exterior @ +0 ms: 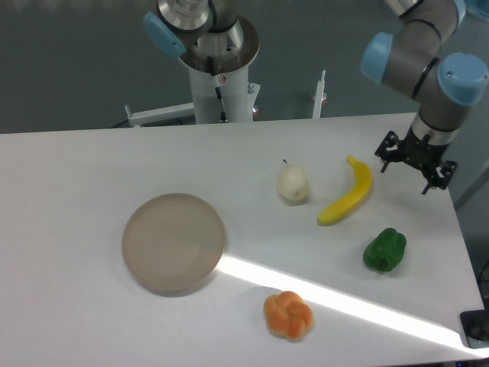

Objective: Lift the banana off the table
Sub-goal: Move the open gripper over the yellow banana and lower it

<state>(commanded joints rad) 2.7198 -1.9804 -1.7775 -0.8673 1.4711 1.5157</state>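
Observation:
The yellow banana lies curved on the white table, right of centre, between a pale pear and the table's right edge. My gripper hangs above the table just right of the banana's upper end, apart from it. Its fingers are spread open and hold nothing.
A pale cream pear sits just left of the banana. A green pepper lies below the banana near the right edge. An orange knotted bun is at the front. A round grey-brown plate lies left of centre. The arm's base post stands behind the table.

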